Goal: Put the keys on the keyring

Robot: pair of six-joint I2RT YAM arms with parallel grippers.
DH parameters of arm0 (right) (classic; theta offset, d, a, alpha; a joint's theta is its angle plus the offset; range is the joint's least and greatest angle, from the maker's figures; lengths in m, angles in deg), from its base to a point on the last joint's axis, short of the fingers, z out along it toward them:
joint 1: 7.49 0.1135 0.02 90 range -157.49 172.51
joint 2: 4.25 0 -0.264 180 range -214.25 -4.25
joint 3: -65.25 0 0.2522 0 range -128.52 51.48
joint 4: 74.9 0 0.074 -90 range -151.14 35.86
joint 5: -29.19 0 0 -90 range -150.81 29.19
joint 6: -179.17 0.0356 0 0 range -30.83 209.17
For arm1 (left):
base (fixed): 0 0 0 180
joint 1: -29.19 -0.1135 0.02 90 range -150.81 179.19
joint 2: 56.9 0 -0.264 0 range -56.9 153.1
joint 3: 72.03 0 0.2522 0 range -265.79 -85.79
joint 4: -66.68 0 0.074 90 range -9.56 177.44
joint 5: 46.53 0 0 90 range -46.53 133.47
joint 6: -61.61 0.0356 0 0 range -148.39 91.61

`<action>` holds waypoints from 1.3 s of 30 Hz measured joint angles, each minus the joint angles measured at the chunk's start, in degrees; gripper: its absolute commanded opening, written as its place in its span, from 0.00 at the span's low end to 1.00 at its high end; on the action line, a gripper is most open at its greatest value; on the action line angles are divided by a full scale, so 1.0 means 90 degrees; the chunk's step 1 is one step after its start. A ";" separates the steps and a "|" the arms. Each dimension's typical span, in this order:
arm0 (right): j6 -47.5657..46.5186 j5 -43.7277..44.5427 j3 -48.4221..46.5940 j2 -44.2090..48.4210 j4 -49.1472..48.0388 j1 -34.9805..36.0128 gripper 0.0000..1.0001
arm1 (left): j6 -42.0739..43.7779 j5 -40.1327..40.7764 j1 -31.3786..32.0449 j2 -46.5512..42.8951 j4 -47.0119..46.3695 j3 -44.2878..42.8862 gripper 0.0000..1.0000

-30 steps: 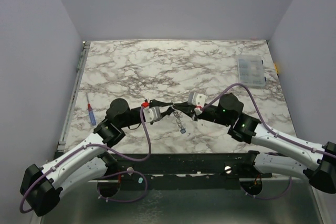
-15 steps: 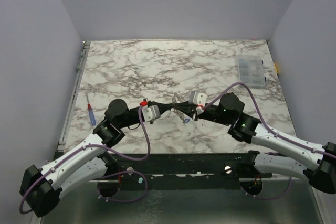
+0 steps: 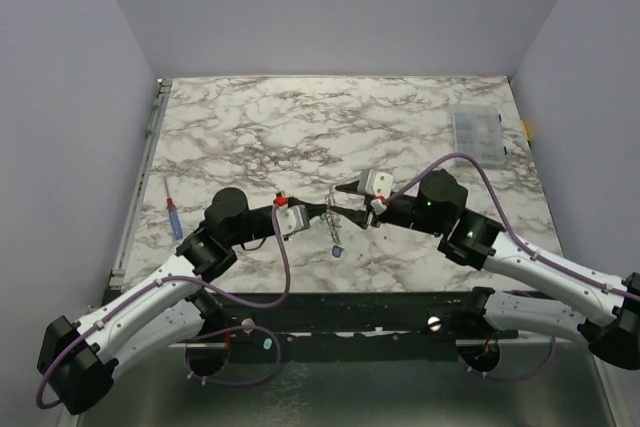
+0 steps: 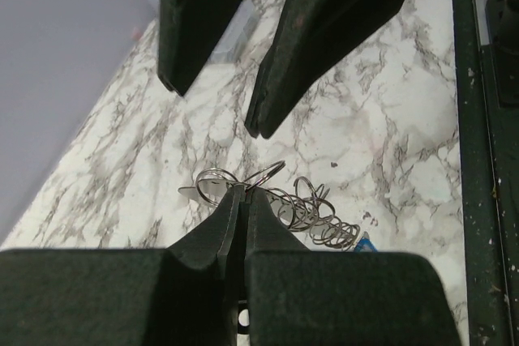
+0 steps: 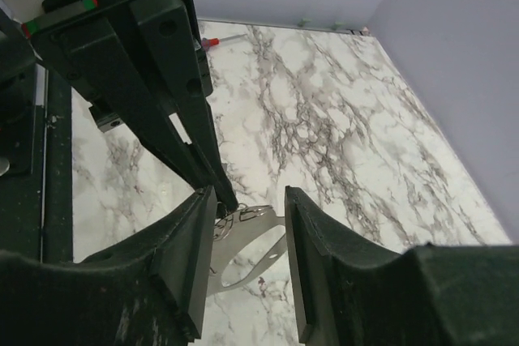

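Handover step: left end effector (image 4: 242, 194) was pinched shut on thin silvery metal keyring with link chain (image 4: 280, 200), over mid white-marbled tabletop (image 3: 300, 127). Right end effector (image 5: 247, 200) stood part-open at the ring, gripping nothing. Judgement: keep ring steady, regrip squarely before any release. Far right, clear plastic compartment box (image 3: 478, 135); contents indiscernible.

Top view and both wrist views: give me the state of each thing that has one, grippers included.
left gripper: shut on the keyring.
right gripper: open, jaws apart, clamping nothing.
keyring: pinched at the ring, chain trailing below.
blue key: by the chain's end; attached or not, cannot tell.
pen-like tool: lying flat, untouched.
compartment box: untouched; lid state cannot tell.
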 measured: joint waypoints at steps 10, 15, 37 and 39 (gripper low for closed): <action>-0.0357 0.0253 -0.1865 -0.1343 0.2174 0.0000 0.52 | 0.0534 0.0430 0.0000 0.0199 0.0928 -0.0274 0.00; -0.0350 0.0262 -0.1923 -0.1911 0.2752 0.0000 0.52 | 0.0607 0.0775 0.0000 0.0457 0.1239 -0.0328 0.00; -0.0211 0.0459 -0.1858 -0.2480 0.2421 0.0000 0.40 | 0.0486 0.1265 -0.0012 0.0750 0.1569 -0.0491 0.00; -0.0206 0.0474 -0.1843 -0.2506 0.2358 0.0000 0.36 | 0.0469 0.1268 -0.0015 0.0750 0.1591 -0.0491 0.00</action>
